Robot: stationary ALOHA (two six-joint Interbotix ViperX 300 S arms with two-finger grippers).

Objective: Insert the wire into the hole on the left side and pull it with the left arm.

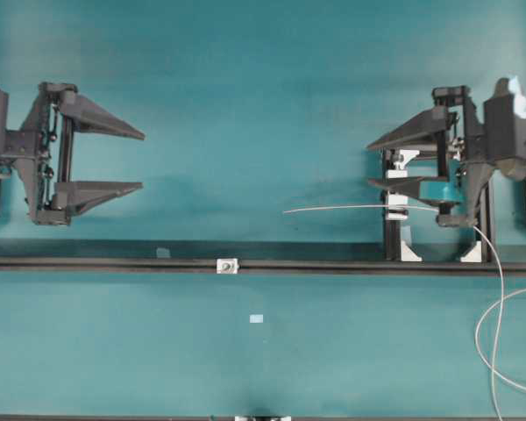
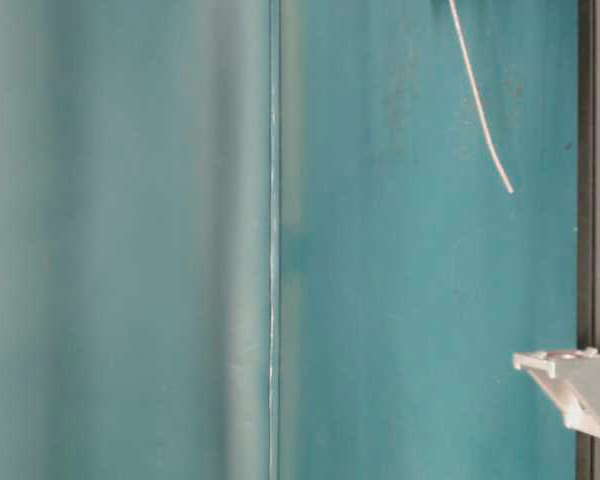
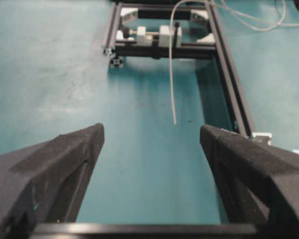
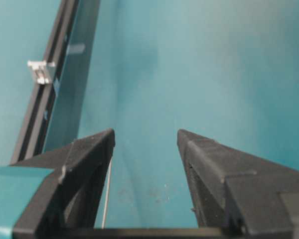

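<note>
Teal cloth covers the table (image 1: pixel 245 105), and across it runs a long black metal rail (image 1: pixel 333 266) that carries the hole (image 1: pixel 227 265), a tiny white square block with a dark opening, sitting near the middle of the rail. The left arm's gripper (image 1: pixel 143 160) with 2 plain black pointed fingers is spread wide at the left side, well apart from the block. The very thin pale grey wire (image 1: pixel 359 208) sticks out straight toward the left from under the right gripper (image 1: pixel 369 164), whose 2 fingers also stand apart, and its slack loops on the cloth at the right edge.
</note>
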